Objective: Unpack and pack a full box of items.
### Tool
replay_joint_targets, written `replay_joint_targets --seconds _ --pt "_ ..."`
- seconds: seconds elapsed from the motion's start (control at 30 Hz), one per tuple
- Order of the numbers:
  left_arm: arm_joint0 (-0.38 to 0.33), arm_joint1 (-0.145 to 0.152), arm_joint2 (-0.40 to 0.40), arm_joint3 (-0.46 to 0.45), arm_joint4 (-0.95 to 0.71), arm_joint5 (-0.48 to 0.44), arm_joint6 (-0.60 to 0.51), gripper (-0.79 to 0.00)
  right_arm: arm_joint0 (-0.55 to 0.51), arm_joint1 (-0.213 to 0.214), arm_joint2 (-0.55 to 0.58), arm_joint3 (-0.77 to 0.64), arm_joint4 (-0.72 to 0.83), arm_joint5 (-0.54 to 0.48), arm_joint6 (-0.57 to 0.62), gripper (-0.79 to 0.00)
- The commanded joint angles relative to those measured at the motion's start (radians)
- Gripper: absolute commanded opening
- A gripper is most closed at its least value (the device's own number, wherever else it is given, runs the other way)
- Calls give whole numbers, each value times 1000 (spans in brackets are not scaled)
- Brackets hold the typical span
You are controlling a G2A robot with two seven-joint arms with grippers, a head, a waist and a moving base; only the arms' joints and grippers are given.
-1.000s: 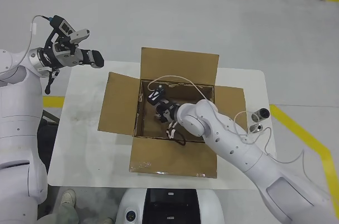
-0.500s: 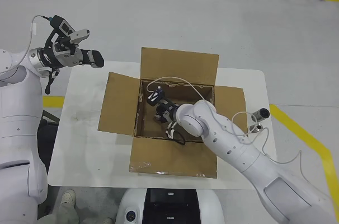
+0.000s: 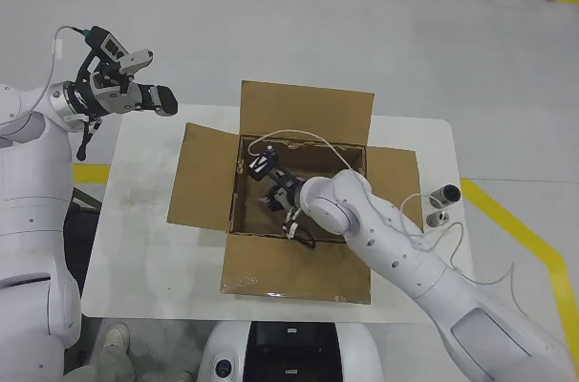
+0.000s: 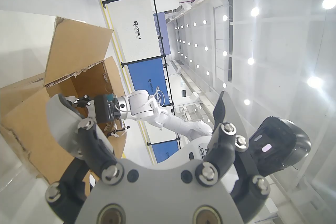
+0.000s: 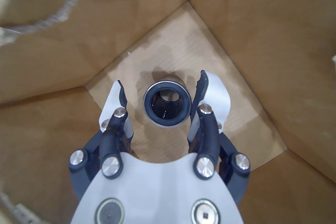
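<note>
An open cardboard box (image 3: 304,105) stands in the middle of the white table (image 3: 146,248). My right arm goes down into it, with its wrist (image 3: 278,183) near the box's left wall. On the box floor (image 5: 236,114) a black-rimmed hollow cylinder (image 5: 167,104) stands upright. My right gripper (image 5: 160,79) is open, one finger on each side of the cylinder and not touching it. My left gripper (image 3: 160,99) hangs open and empty above the table's far left corner, away from the box (image 4: 78,51).
Two small metal cylindrical parts (image 3: 445,195) (image 3: 437,218) lie on the table right of the box. The flaps (image 3: 202,177) fold outward on all sides. A white cable (image 3: 299,137) loops over the box opening. Bare table lies left of the box.
My right arm has edged a little toward the box's left side. The left arm has not moved.
</note>
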State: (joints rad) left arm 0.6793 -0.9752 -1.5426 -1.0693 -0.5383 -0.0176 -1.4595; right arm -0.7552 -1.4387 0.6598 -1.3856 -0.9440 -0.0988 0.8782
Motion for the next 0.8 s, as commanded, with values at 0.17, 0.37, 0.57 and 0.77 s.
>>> replay_joint_targets --seconds 0.17,0.37,0.57,0.77 --pt "0 0 0 0 0 0 0 0 -54 18 48 -147 -25 -12 23 -237" --pt "0 0 0 0 0 0 0 0 -90 32 89 -253 -50 -37 35 -225" --pt "0 0 0 0 0 0 0 0 -155 55 181 -374 -43 -45 45 -219" --pt "0 0 0 0 0 0 0 0 -249 85 321 -496 -45 -36 47 -200"
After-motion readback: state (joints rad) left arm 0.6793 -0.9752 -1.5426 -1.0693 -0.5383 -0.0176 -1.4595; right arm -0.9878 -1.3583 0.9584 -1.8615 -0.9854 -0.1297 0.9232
